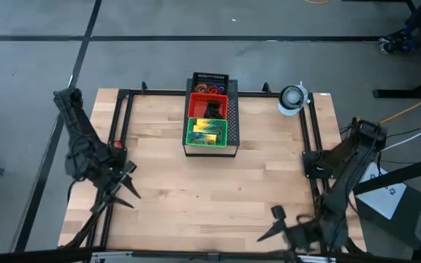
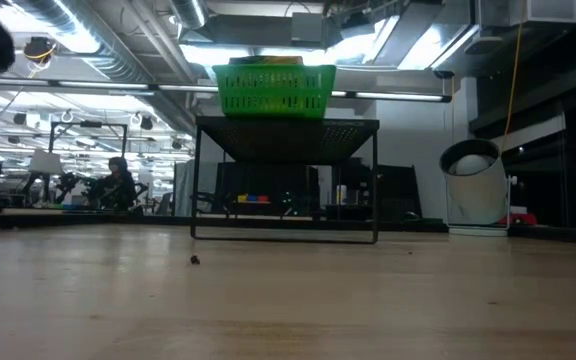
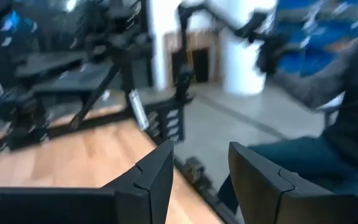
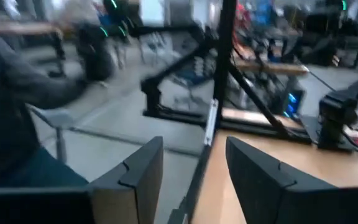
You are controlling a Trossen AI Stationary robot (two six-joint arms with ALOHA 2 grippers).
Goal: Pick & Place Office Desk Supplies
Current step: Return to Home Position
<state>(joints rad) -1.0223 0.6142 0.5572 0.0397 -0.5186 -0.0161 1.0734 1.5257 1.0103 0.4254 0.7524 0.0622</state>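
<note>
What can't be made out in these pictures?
- Low view: whatever lies in the green plastic bin on the black metal shelf; its own wall hides it.
- High view: the dark items in the red plastic bin, too small to name.
- Low view: a tiny dark speck on the wooden table, too small to identify.

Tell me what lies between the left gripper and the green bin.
Only bare tabletop, in the high view, between the left gripper and the green bin.
</note>
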